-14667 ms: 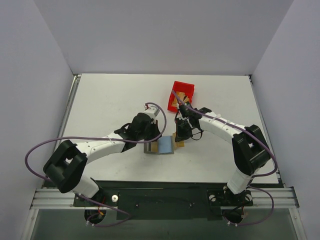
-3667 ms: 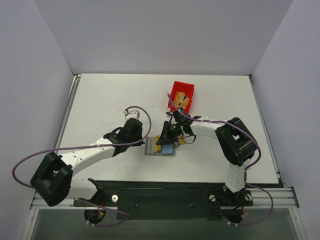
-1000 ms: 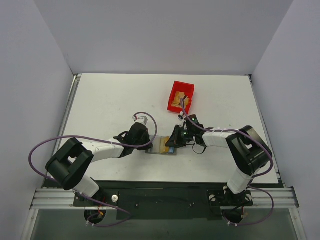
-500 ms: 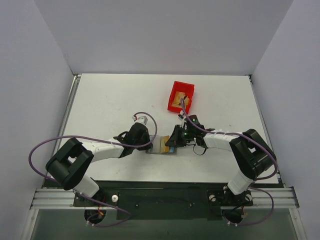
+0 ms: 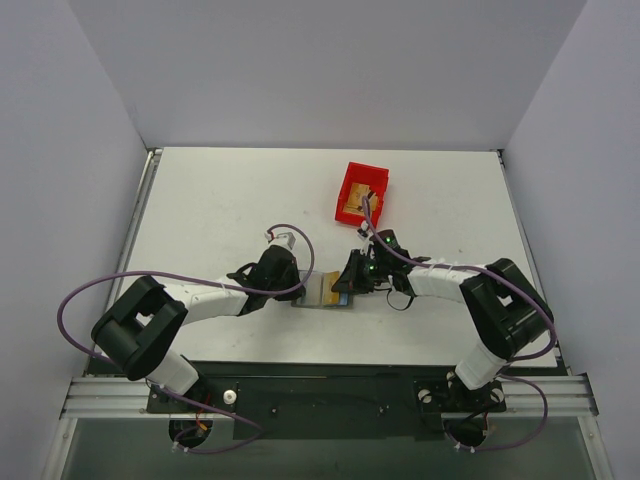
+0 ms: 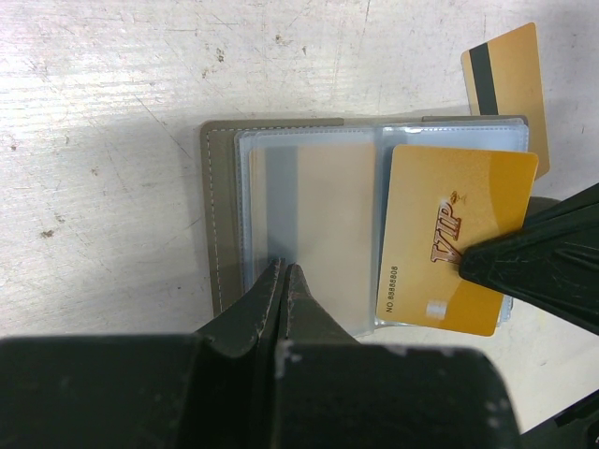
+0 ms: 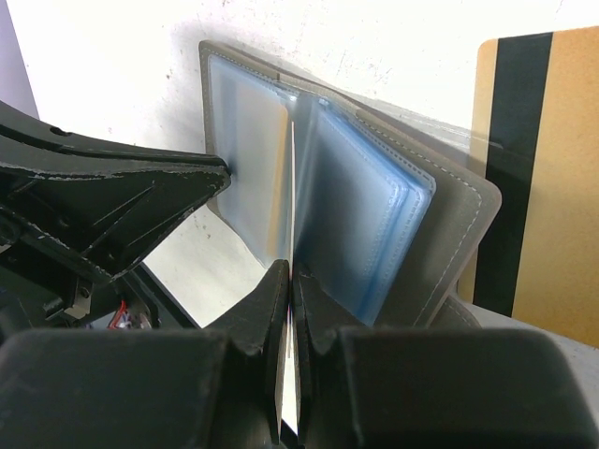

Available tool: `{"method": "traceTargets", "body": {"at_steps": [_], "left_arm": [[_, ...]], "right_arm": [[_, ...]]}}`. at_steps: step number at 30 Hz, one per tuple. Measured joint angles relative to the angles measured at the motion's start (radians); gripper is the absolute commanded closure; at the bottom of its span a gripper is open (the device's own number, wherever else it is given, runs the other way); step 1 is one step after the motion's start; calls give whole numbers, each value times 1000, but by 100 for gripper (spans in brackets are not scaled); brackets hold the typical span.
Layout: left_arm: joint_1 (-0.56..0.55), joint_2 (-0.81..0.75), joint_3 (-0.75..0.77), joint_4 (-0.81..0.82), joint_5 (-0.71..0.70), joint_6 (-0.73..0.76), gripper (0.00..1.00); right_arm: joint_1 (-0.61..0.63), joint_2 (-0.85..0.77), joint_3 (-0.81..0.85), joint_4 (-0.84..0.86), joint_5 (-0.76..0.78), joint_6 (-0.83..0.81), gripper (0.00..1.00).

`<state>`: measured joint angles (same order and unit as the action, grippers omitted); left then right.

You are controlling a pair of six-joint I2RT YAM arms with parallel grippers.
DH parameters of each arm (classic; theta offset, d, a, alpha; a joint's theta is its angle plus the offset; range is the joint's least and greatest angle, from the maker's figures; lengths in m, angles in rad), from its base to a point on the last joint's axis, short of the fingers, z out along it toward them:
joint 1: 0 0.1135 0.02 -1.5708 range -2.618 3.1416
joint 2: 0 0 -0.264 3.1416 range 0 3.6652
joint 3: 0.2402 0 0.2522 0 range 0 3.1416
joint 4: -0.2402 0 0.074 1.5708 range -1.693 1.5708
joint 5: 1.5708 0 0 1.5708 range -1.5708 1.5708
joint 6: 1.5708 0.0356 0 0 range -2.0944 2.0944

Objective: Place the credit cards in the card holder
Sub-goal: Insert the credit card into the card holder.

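The left gripper (image 6: 284, 271) is clenched, its jaws pressed together with nothing between them, and its tip bears down on the left page of the card holder (image 6: 222, 224). The holder lies spread open on the table (image 5: 220, 210), a grey cover with clear bluish sleeves. Just right of that tip, over the holder's right page, lies a gold card (image 6: 449, 234). It is printed "VIP" in raised letters, and along one long edge runs a line starting "NO" with a row of digits too fine to read surely. The right gripper (image 7: 288, 271) pinches this card by its outer edge, so that its own camera sees the card edge-on as a thin pale line between the closed jaws. Whether the card has entered a sleeve cannot be told. Beyond the right gripper, past the holder's far right corner, a second card (image 6: 510, 84) lies flat on the table, gold with one black stripe. Farther off sits a red bin (image 5: 372, 178) with a third card (image 5: 352, 207) showing gold inside. With the one in the holder's left sleeve, that makes at least four cards, one holder and one bin.
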<state>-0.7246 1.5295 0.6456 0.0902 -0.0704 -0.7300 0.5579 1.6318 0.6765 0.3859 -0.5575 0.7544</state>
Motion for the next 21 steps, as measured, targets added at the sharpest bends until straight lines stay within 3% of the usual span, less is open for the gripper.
{"method": "traceTargets", "body": {"at_steps": [21], "left_arm": [[1, 0, 0, 0, 0, 0, 100]], "right_arm": [[-1, 56, 15, 15, -53, 16, 100]]}}
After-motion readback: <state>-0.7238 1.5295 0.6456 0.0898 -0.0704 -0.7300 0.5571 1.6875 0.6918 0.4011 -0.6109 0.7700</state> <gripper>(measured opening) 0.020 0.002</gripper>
